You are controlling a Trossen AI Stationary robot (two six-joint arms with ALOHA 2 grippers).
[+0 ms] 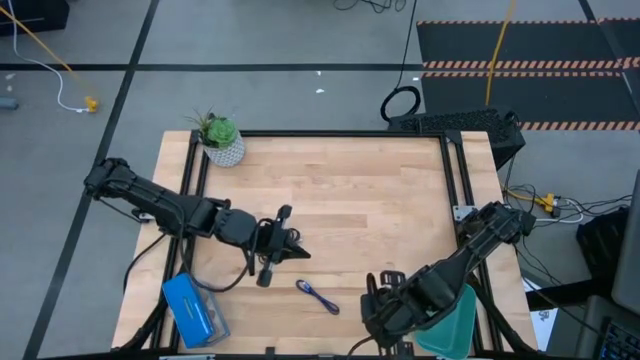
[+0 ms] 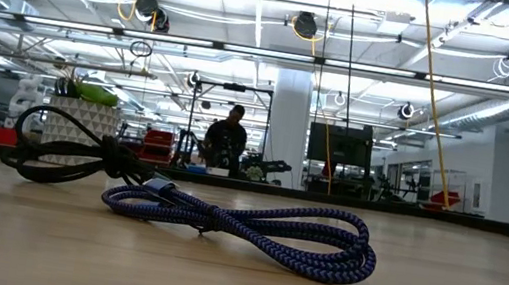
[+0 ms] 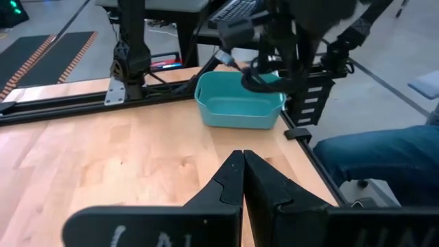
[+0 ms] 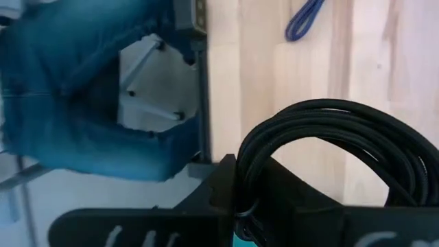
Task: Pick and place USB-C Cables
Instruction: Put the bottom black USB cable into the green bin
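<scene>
Table (image 1: 350, 200), high view: left gripper (image 1: 298, 250) mid-table; blue cable (image 1: 318, 297) lying just beside it, toward the front edge; right gripper (image 1: 375, 300) just left of the teal tray (image 1: 462, 318). Low view: blue cable (image 2: 252, 228) coiled flat; black cable (image 2: 71, 151) behind it. Left wrist view: fingers (image 3: 233, 182) pressed together, empty. Right wrist view: fingers (image 4: 226, 182) clamped on a black coil (image 4: 343, 137).
</scene>
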